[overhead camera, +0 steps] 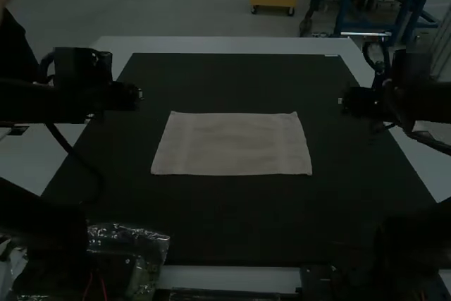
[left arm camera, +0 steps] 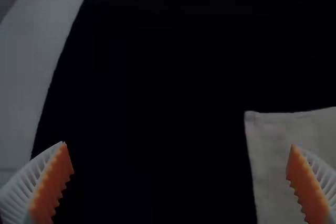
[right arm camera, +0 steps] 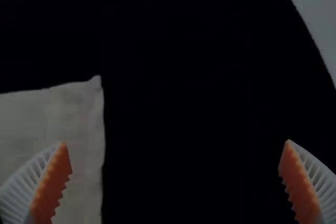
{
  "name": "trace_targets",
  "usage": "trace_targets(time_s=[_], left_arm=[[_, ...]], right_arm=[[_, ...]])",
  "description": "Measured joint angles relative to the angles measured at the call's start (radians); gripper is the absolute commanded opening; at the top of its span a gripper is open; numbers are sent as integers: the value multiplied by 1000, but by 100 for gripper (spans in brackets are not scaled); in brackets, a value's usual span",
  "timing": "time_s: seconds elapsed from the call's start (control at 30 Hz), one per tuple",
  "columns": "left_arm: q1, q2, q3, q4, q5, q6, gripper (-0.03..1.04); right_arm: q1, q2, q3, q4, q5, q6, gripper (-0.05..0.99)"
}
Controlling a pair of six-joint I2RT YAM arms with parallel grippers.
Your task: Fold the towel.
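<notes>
The towel (overhead camera: pixel 229 144) is lying spread out flat on the dark mat (overhead camera: pixel 232 216), around its middle, with its long sides running left to right and its edges looking fairly straight. The mat is covering much of the pale table (overhead camera: pixel 225 45).

The left gripper (overhead camera: pixel 135 95) is hovering beyond the towel's left side, near the mat's left edge. In its wrist view, the left gripper (left arm camera: pixel 178 144) is holding its white ribbed fingers wide apart — the orange pads (left arm camera: pixel 55 182) are facing each other and gripping nothing.

The right gripper (overhead camera: pixel 347 101) is hovering beyond the towel's right side, well apart from the left one. In its wrist view, the right gripper (right arm camera: pixel 177 141) is also spreading its fingers wide — nothing is sitting between the pads.

Some clear plastic (overhead camera: pixel 144 240) is lying crumpled at the near left.
</notes>
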Motion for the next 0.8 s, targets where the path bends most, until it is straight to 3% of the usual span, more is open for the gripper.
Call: trace_targets(time_s=[0.2,0.37,0.57,0.8], left_arm=[[-21,129,-31,17,57,-7,96],[-21,275,-35,98,89,-6,96],[-21,385,-34,203,113,-6,96],[-21,510,31,232,127,-2,96]], right_arm=[[4,19,-76,91,-28,11,91],[51,40,-92,126,-63,14,91],[137,185,-105,235,-88,15,91],[192,362,-88,351,-93,16,91]])
